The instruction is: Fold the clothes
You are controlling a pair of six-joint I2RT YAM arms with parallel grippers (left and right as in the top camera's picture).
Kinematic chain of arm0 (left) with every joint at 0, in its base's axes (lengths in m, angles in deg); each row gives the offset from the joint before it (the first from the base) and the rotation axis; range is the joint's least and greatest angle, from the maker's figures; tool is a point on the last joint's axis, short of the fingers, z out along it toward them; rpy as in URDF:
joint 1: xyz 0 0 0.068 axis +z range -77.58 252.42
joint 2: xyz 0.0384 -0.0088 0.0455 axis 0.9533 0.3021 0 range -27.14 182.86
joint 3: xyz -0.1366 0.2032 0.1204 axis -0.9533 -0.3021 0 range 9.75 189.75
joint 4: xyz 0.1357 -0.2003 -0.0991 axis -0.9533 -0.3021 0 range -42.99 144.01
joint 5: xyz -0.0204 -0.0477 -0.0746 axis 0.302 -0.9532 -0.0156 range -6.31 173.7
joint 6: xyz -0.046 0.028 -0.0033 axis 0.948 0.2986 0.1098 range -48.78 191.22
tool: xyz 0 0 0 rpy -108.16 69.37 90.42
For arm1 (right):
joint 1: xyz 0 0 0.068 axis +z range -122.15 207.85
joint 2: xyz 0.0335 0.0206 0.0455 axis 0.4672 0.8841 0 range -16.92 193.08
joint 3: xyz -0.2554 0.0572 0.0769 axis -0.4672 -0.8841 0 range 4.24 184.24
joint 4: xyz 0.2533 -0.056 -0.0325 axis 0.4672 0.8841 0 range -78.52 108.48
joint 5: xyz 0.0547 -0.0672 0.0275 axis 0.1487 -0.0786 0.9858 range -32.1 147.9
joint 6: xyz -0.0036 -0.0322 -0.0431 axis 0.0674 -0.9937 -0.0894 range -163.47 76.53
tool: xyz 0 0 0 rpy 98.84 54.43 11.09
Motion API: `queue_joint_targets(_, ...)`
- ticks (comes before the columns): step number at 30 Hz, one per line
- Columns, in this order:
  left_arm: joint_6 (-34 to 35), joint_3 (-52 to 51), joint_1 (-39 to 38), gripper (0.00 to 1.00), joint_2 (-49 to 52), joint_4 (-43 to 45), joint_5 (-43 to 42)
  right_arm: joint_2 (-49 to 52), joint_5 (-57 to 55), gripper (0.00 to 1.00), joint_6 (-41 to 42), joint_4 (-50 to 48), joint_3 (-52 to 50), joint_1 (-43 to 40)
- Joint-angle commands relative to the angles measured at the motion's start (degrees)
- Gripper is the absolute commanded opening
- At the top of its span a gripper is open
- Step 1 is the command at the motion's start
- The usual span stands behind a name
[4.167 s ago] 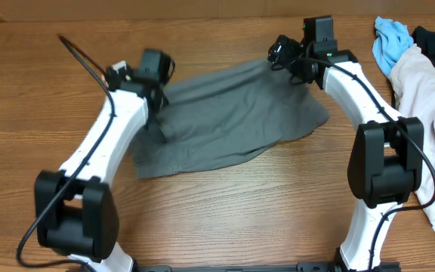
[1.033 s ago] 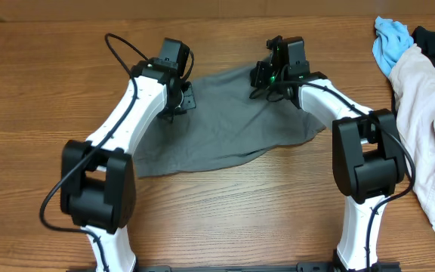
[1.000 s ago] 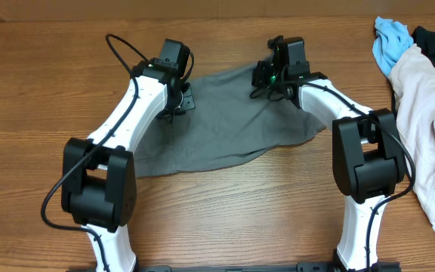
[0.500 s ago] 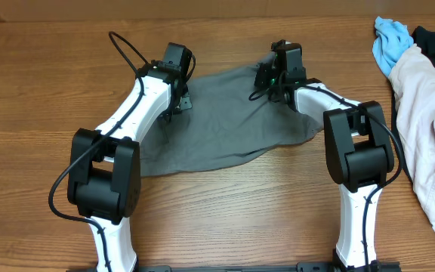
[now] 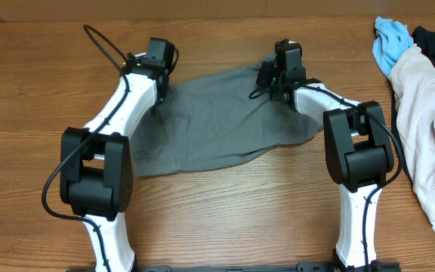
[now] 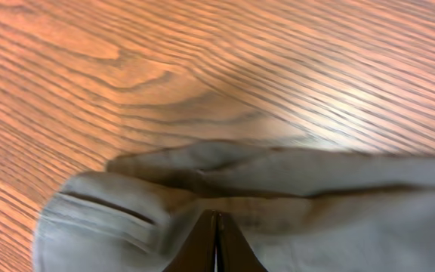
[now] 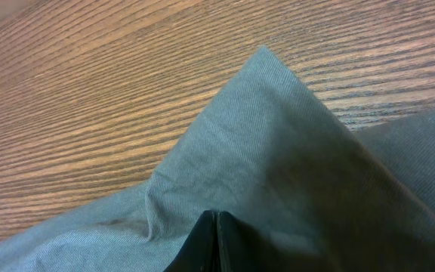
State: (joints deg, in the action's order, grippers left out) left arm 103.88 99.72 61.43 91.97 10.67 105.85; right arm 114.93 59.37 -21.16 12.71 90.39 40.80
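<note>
While the left gripper (image 6: 216,240) and right gripper (image 7: 216,236) each pinch shut on a far corner of the shorts (image 5: 225,125), spread on the surface (image 5: 44,113) between the arms: lift both evenly, edge taut, then carry toward near hem.

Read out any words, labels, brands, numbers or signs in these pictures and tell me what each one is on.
None: no view shows readable text.
The medium-gray cotton shorts show no label or print.
The white-and-black left arm and right arm carry no legible marking.
The wooden table, the whitish-pink garment and the small light-blue cloth are plain.
</note>
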Motion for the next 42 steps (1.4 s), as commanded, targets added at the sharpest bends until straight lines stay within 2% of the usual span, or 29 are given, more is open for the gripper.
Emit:
queue_joint_targets(1,1.92,-0.26,1.25,0.04,3.15,0.15,1.64,1.36,-1.27,0.04,0.35,-0.11,0.48,-0.31)
queue_joint_targets(8,2.14,-0.26,2.12,0.04,7.04,0.35,0.13,1.36,-2.05,0.06,0.35,-3.58,0.48,-1.22)
queue_joint_targets(14,2.08,-0.26,2.05,0.04,9.09,0.2,0.04,1.36,-9.25,0.07,0.39,-7.21,0.48,-2.95)
queue_joint_targets(22,2.03,-0.24,2.05,0.04,9.42,0.09,0.11,1.36,-9.42,0.1,0.39,-10.01,0.48,-5.38)
queue_joint_targets(28,-0.55,2.93,2.05,0.04,7.89,-2.36,4.55,-1.64,-9.38,0.11,-0.33,-11.04,0.61,-6.75)
queue_joint_targets(31,-0.55,7.91,1.95,0.04,4.81,-6.47,7.04,-7.61,-7.8,0.12,-3.15,-6.1,0.61,-7.1)
queue_joint_targets(33,-0.5,11.89,1.95,0.04,1.86,-9.22,5.05,-12.7,-4.98,0.12,-3.93,-0.31,0.61,-7.08)
queue_joint_targets(37,-0.55,17.07,1.95,0.04,-4.26,-10.25,-8.68,-22.86,5.66,0.1,-4.15,16.13,0.61,-7.08)
queue_joint_targets(39,-0.57,17.31,1.92,0.04,-6.4,-8.59,-15.32,-26.67,10.99,0.04,-4.15,23.47,0.61,-7.08)
queue_joint_targets(42,-1.01,17.29,1.92,0.04,-6.97,-7.1,-24.2,-30.38,19.43,0.04,-4.15,33.22,0.61,-7.08)
